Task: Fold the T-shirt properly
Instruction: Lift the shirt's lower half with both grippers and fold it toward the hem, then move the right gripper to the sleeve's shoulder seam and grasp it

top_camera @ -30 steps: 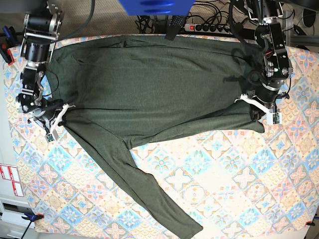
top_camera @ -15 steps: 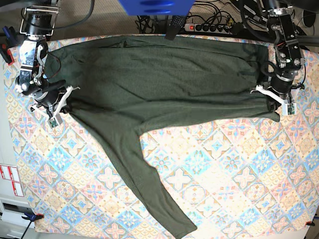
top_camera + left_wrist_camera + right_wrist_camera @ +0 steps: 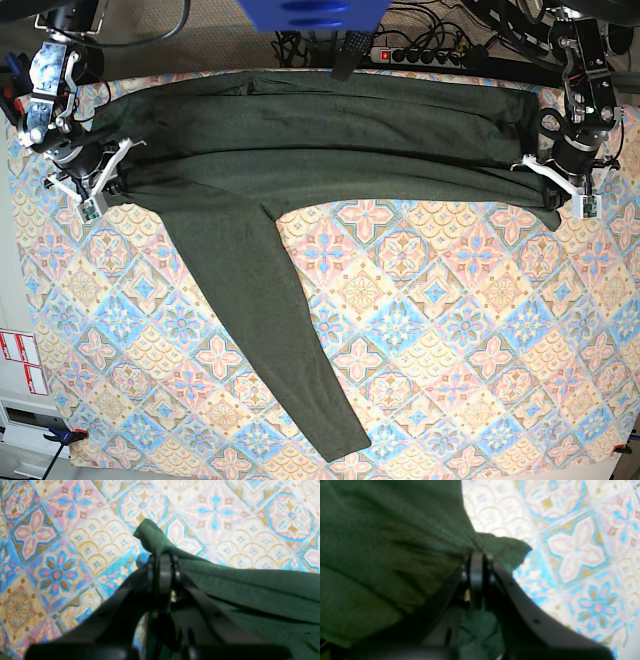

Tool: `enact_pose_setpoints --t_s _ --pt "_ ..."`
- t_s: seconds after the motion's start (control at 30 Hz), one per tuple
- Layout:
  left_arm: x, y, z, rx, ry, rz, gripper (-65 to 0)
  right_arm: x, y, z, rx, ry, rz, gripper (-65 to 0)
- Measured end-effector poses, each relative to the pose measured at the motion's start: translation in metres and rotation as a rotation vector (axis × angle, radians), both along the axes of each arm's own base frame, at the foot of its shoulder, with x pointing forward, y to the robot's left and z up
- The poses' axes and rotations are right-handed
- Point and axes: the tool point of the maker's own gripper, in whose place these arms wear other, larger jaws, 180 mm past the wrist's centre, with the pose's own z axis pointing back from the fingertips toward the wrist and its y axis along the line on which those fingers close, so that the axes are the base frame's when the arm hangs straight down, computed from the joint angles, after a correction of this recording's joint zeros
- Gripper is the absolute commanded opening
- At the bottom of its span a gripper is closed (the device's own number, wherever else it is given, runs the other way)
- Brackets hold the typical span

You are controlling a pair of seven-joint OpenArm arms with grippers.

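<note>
t-shirt [image 3: 330, 135] lying as a band along the far edge of the patterned tablecloth [image 3: 450, 330], long axis running side to side, one sleeve trailing toward the near edge; left gripper [image 3: 556, 188] and right gripper [image 3: 100, 186] each pinching an end.

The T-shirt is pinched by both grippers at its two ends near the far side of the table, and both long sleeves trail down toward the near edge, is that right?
Not quite. Both the left gripper and right gripper are shut on the T-shirt, but the base view shows only one long sleeve trailing toward the near edge of the table, on that view's left.
</note>
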Motion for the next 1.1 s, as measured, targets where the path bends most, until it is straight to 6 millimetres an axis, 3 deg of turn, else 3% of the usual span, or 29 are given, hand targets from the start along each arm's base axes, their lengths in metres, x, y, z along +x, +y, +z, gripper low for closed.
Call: enact_pose_setpoints --t_s 0.17,0.5,0.77,0.9,1.0,1.1 --pt "-0.007 0.003 -0.002 0.014 0.022 -0.018 -65.0 -0.014 0.001 -0.003 -0.009 0.023 0.011 -65.0" --pt "-0.021 0.008 -0.009 0.029 0.066 -0.023 -65.0 -0.018 0.002 -0.004 -0.011 0.032 0.012 -65.0" --pt "-0.040 0.018 -0.043 0.000 0.159 0.023 -65.0 -0.031 0.002 -0.011 -0.010 0.063 0.012 -65.0" --pt "-0.037 0.002 -0.060 -0.005 0.211 -0.047 -65.0 -0.031 0.003 -0.012 -0.008 0.067 0.016 -64.9" --pt "-0.032 -0.007 -0.062 -0.015 0.210 -0.070 -65.0 -0.032 0.004 -0.013 -0.006 0.068 0.017 -63.9" --pt "-0.033 -0.005 -0.062 -0.012 0.212 -0.065 -56.7 -0.037 0.003 -0.016 -0.012 0.091 0.017 -57.9"
